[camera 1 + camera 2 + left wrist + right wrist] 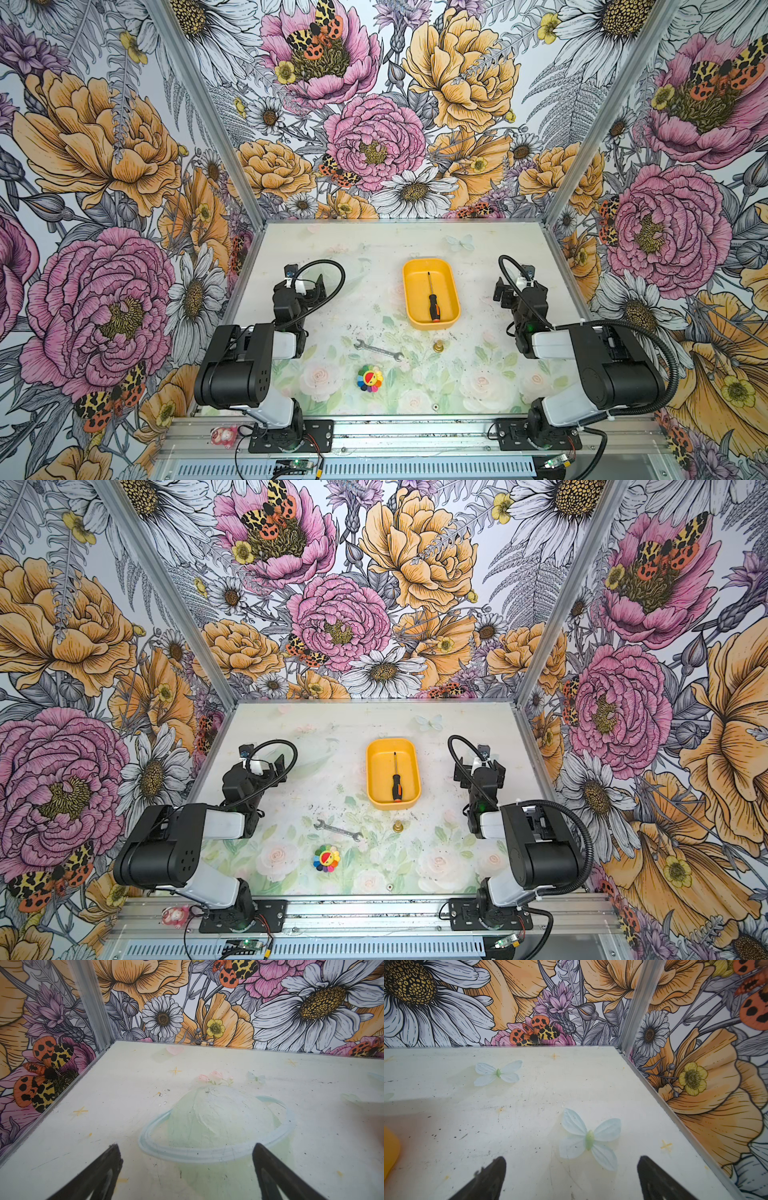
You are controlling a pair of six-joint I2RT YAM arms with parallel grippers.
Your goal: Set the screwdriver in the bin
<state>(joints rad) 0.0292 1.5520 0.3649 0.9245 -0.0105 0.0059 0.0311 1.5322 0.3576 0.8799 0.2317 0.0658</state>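
Observation:
The screwdriver (432, 297) (396, 781), black-and-orange handle nearest me and thin shaft pointing away, lies flat inside the yellow-orange bin (446, 286) (380, 771) at mid-table in both top views. My left gripper (305, 276) (264, 757) hangs well left of the bin, open and empty; in the left wrist view its jaws (186, 1145) stand wide over bare table. My right gripper (515, 279) (478, 762) hangs to the right of the bin, also open and empty (571, 1157). One corner of the bin (390, 1147) shows at the edge of the right wrist view.
A silver double-ended wrench (378, 350), a small brass piece (438, 345) and a rainbow flower toy (370, 378) lie on the near half of the table. A pink toy (224, 435) sits on the front rail. Flowered walls enclose three sides.

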